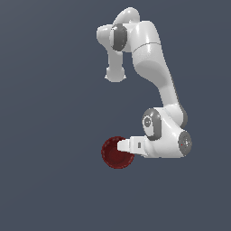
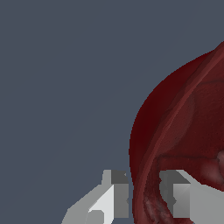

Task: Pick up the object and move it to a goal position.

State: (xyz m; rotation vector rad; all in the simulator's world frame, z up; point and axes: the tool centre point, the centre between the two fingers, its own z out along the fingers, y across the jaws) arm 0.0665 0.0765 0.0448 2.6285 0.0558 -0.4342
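In the wrist view the gripper [image 2: 144, 197] is seen with one finger [image 2: 114, 197] outside the wall of the dark red bowl [image 2: 183, 127] and the other finger inside it. The rim is placed between the two fingers, and both pads seem to be pressed on it, so the bowl is held by its edge. The inside of the bowl is shown as glossy and dark; nothing is seen lying in it. Only a part of the bowl is shown there, because it is cut off at the picture's edge.

In the exterior view the gripper [image 1: 121, 146] is found at the side of the bowl [image 1: 113, 155] that faces the exterior view's right. A white finger can be made out there, reaching over the bowl. The white arm [image 1: 155, 72] is bent above it. Whether the bowl is resting on the grey ground [image 1: 45, 135] or lifted cannot be told.
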